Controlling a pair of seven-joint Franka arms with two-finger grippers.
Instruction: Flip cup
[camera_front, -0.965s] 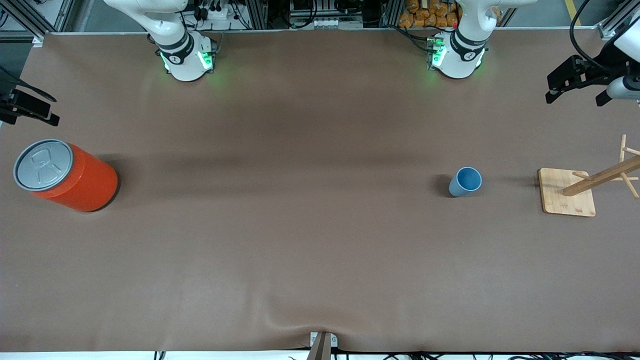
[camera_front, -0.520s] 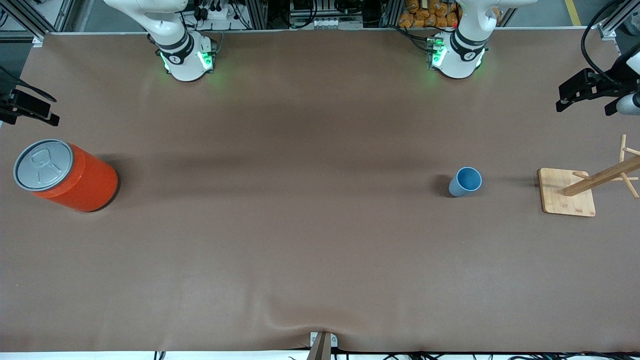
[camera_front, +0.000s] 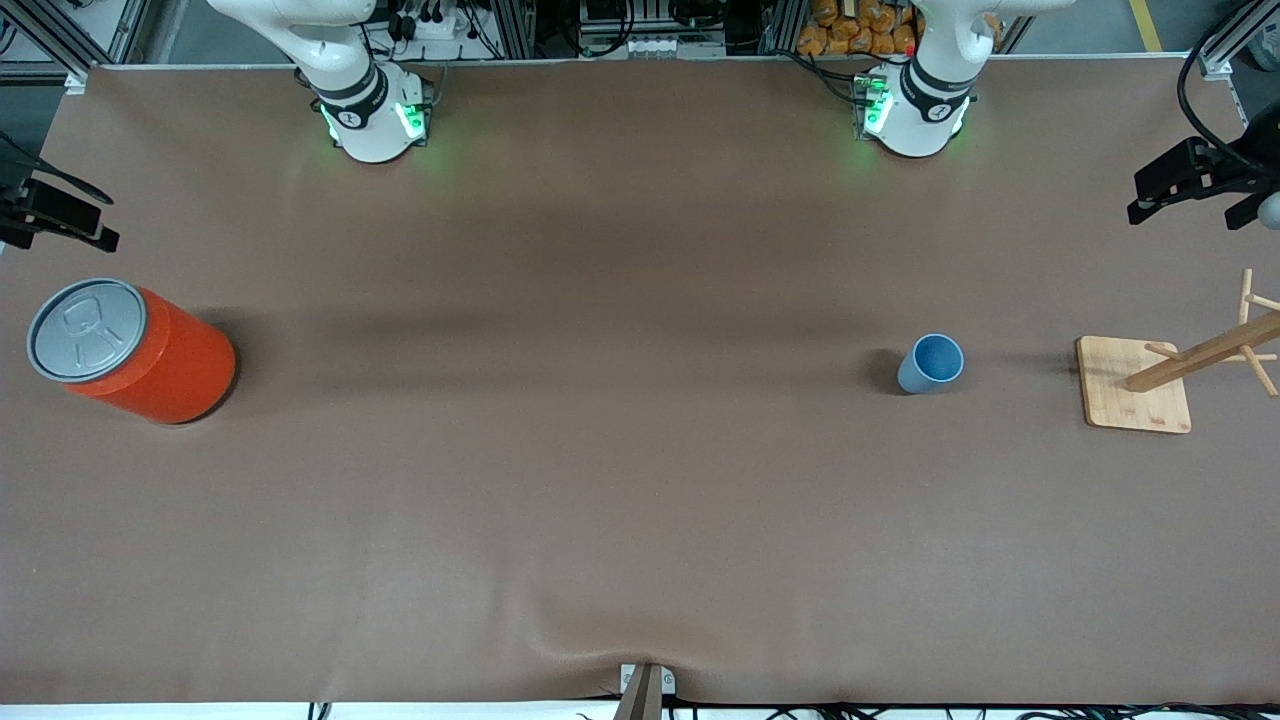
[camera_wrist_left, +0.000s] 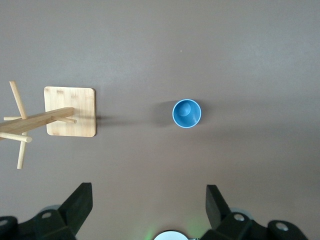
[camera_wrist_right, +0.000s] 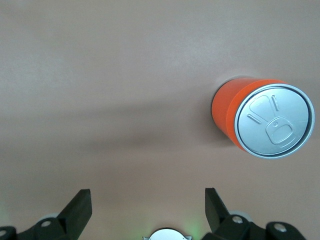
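Since a second ago, my left end effector (camera_wrist_left: 146, 207) has drifted toward the table's (camera_front: 600, 500) edge. It hangs spread wide, high above the upright cup (camera_front: 931, 363). My right end effector (camera_wrist_right: 145, 207) waits, fingers apart.

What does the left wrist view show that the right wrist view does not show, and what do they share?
Only the left wrist view shows the blue cup, standing upright with its mouth up, and the wooden rack beside it. Only the right wrist view shows the orange can with its grey lid. Both show the brown table from high above and their own open gripper, the left gripper and the right gripper, holding nothing.
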